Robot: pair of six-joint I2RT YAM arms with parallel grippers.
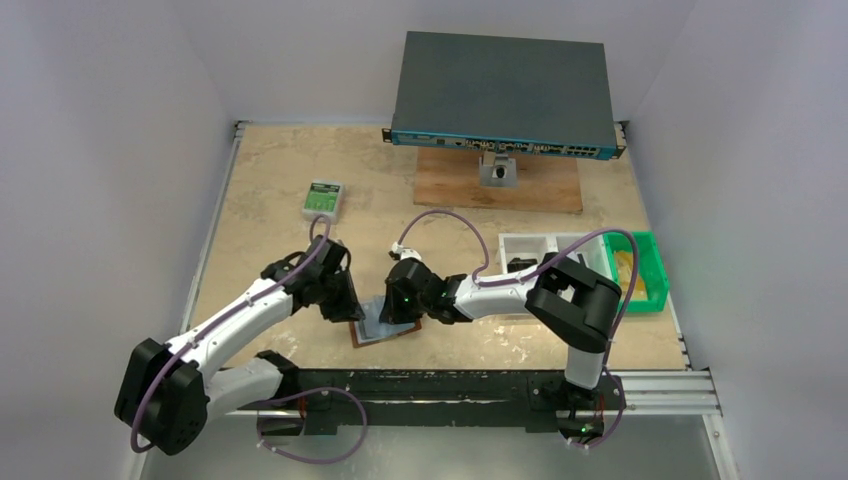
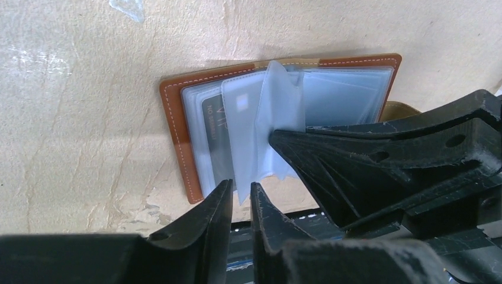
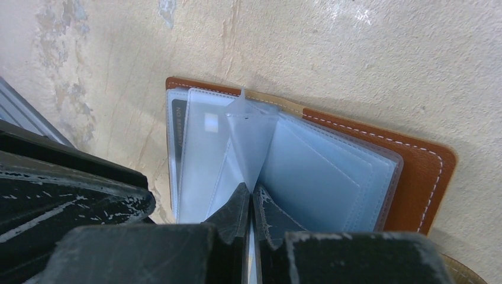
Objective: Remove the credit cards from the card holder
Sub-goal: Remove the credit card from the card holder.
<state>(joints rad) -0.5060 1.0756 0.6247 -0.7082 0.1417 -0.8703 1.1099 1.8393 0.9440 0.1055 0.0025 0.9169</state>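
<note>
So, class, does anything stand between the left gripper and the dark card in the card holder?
Yes. The dark card sits inside a clear sleeve, and a second sleeve overlaps its side, reaching down to the left gripper.

You have soft, even overhead light in the top view; the table (image 1: 290, 190) reads bright, with faint shadows under the arms. In your wrist views the left end effector (image 2: 241, 188) and right end effector (image 3: 250, 195) sit dark and blurred, while a glare patch whitens a card holder (image 2: 176, 118) sleeve
</note>
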